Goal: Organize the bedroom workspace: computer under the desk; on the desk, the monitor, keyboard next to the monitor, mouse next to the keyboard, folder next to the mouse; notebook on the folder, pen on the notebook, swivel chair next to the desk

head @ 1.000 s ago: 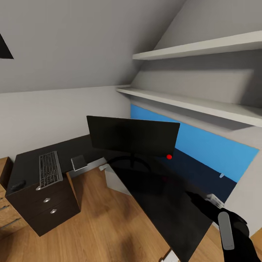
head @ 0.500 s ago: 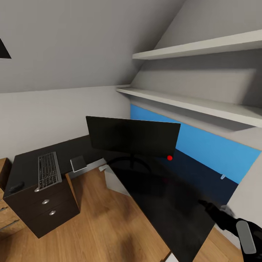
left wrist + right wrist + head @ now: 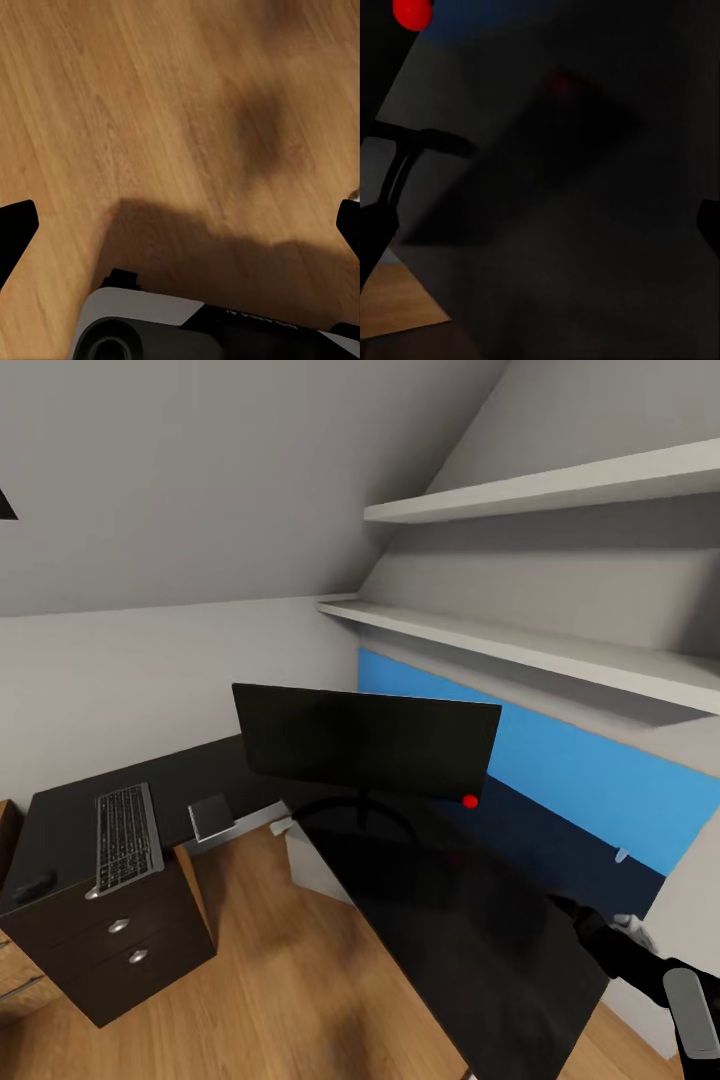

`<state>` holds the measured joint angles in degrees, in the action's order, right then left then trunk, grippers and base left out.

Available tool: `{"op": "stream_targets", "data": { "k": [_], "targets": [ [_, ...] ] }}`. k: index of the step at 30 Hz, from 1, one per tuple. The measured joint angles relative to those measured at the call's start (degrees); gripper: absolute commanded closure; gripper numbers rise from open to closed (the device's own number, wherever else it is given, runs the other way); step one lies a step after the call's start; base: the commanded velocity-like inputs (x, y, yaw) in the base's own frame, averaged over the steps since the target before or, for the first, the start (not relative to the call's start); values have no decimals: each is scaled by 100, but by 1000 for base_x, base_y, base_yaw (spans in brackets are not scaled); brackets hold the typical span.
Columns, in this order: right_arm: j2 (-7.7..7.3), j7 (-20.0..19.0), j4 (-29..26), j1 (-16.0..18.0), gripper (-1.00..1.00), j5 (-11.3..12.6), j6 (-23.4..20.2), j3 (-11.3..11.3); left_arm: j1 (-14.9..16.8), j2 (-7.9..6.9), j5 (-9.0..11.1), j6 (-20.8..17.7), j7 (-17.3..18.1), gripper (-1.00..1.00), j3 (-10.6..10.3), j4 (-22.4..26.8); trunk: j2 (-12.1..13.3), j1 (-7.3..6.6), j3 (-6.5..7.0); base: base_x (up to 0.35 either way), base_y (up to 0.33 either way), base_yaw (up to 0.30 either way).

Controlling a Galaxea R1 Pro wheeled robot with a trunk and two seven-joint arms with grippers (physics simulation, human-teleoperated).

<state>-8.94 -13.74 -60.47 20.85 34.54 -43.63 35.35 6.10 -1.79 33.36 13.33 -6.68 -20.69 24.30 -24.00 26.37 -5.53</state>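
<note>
Fingers of the right arm (image 3: 580, 920) hang over the bare countertop, wide and empty; left fingers (image 3: 180, 225) likewise wide above bare floor (image 3: 150, 112). Wide black monitor (image 3: 365, 740) stands at the inner corner, keyboard (image 3: 127, 838) and mouse (image 3: 33, 887) toward the far end.

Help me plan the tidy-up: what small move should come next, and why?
Probably turn left toward the keyboard and mouse. Both lie on the desk far from the monitor, above the drawers, while the right gripper hovers over the bare desktop beside the monitor.
</note>
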Motion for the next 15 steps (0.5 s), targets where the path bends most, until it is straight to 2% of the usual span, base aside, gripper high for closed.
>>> {"op": "stream_targets", "data": {
  "k": [6, 15],
  "targets": [
    [-5, -8, 11, 0, -100, 2, 8, 5, 0, 0, 1, 1, -1, -100, 0, 0, 0, 1, 0, 248, 158, 0],
    [-12, 10, 10, -9, -100, 9, 148, 92, 0, 0, 0, -6, -1, -100, 0, 0, 1, 3, 0, 15, 10, 0]
  ]
}}
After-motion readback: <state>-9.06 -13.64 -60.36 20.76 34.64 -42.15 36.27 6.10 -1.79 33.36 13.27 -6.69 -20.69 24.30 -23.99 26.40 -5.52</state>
